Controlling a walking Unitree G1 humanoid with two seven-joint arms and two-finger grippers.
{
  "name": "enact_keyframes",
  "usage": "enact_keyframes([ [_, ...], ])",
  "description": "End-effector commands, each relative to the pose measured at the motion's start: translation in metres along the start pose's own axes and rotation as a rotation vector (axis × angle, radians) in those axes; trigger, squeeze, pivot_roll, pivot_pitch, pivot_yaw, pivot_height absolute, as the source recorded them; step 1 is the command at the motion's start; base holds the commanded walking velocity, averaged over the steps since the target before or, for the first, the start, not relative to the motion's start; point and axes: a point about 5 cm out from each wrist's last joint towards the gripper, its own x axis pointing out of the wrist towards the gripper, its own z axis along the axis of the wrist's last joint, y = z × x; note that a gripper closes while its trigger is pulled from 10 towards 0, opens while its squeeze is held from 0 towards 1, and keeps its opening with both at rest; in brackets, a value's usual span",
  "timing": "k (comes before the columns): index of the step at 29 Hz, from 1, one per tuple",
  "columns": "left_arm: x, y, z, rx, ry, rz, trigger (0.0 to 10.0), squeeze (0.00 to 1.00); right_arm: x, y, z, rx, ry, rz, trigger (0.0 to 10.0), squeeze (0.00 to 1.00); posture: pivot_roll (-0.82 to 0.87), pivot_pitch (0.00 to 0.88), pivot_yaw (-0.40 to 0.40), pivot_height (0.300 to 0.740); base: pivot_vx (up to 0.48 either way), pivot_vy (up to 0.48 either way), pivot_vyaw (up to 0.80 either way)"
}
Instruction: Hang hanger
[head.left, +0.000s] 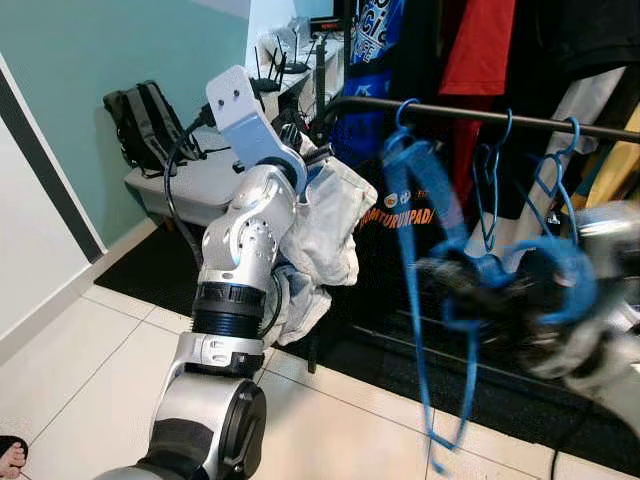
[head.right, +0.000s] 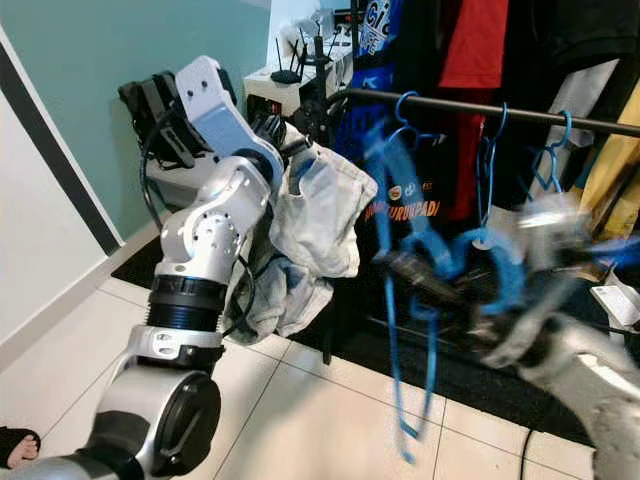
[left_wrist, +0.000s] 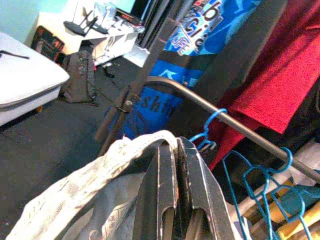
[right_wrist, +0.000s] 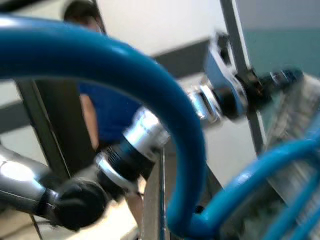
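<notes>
In right gripper: blue hanger

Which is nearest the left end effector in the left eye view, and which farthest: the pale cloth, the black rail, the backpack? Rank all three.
Measured from the left end effector:
1. Pale cloth: clamped in it, hanging just below.
2. Black rail: just beyond it, running off to the robot's right.
3. Backpack: farthest, on the grey table by the teal wall, to the robot's left.

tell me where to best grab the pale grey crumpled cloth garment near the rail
Grip the pale grey crumpled cloth garment at its bunched top edge, coming from the robot's left, as the left gripper does: the rest hangs limp below, and the black metal rail crowds the other side.
</notes>
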Motion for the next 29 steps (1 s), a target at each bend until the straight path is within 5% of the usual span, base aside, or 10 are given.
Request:
enact_keyframes([
  [1,-0.007,-0.015,-0.024,-0.081,0.059,-0.027,10.0,0.0,0.005,0.006,0.006,0.022,-0.08,0.066,10.0,0.0,-0.14,0.0,0.06,0.74,0.0,0.0,0.0],
  [5,-0.008,-0.015,-0.028,-0.076,0.065,-0.027,10.0,0.0,0.01,0.011,0.009,0.099,-0.224,0.163,10.0,0.0,-0.13,0.0,0.054,0.74,0.0,0.0,0.0],
  [19,-0.009,-0.012,-0.029,-0.073,0.065,-0.018,10.0,0.0,0.009,0.011,0.009,0.116,-0.169,0.131,10.0,0.0,-0.13,0.0,0.045,0.74,0.0,0.0,0.0],
  [20,-0.009,-0.011,-0.03,-0.058,0.066,-0.014,10.0,0.0,0.008,-0.004,0.002,0.064,-0.089,-0.025,10.0,0.0,-0.12,0.0,0.043,0.74,0.0,0.0,0.0],
  [22,-0.009,-0.011,-0.03,-0.058,0.066,-0.014,10.0,0.0,0.008,-0.004,0.002,0.064,-0.089,-0.025,10.0,0.0,-0.12,0.0,0.043,0.74,0.0,0.0,0.0],
  [23,-0.009,-0.009,-0.031,-0.043,0.067,-0.009,10.0,0.0,0.003,-0.021,-0.006,0.017,-0.002,-0.195,10.0,0.0,-0.13,0.0,0.043,0.74,0.0,0.0,0.0],
  [26,-0.013,0.005,-0.038,0.11,0.087,-0.022,10.0,0.0,-0.051,-0.085,-0.024,-0.203,0.439,-0.83,10.0,0.0,-0.13,0.0,0.051,0.74,0.0,0.0,0.0],
  [27,-0.013,0.005,-0.038,0.11,0.087,-0.022,10.0,0.0,-0.051,-0.085,-0.024,-0.203,0.439,-0.83,10.0,0.0,-0.13,0.0,0.051,0.74,0.0,0.0,0.0],
  [29,-0.018,0.022,-0.039,0.178,0.126,-0.053,10.0,0.0,-0.094,-0.096,-0.025,-0.385,0.807,-1.045,10.0,0.0,-0.13,0.0,0.052,0.74,0.0,0.0,0.0],
])
